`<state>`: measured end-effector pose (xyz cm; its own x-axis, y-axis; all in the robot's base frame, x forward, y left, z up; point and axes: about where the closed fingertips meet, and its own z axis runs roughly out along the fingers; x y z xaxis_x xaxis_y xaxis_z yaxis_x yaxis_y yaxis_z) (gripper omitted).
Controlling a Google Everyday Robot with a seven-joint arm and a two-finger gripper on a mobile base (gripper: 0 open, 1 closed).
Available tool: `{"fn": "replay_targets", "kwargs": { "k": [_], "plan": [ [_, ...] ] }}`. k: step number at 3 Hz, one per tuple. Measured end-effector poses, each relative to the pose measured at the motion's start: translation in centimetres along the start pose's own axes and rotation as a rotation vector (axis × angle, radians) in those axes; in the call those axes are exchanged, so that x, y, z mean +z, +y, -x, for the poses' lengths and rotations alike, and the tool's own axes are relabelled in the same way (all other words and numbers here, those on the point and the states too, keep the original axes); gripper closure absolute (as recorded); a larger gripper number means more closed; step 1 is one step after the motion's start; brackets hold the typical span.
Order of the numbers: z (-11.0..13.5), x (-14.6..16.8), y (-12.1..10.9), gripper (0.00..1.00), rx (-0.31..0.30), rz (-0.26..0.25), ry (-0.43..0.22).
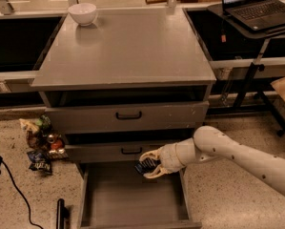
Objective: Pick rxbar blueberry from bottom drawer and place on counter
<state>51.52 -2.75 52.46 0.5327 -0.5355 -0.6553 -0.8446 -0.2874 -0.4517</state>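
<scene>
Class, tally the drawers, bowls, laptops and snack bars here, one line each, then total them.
drawers: 3, the bottom drawer open
white bowl: 1
laptop: 1
rxbar blueberry: 1, held in the tool above the bottom drawer
total: 6

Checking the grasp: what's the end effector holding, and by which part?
The end effector, over the open grey bottom drawer, pinches the small dark-wrapped bar; its left end sticks out.
</scene>
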Motion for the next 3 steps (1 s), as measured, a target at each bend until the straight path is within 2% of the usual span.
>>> {"fn": "replay_targets", "kwargs": {
  "k": [1,2,3],
  "plan": [
    [6.3,-4.7,-4.2,1.00,-0.160,0.007,0.076],
    [6.3,-4.7,-4.3,1.00,-0.161,0.006,0.075],
    [6.8,-6.7,-6.2,1.00,-0.202,-0.037,0.068]
  ]
}}
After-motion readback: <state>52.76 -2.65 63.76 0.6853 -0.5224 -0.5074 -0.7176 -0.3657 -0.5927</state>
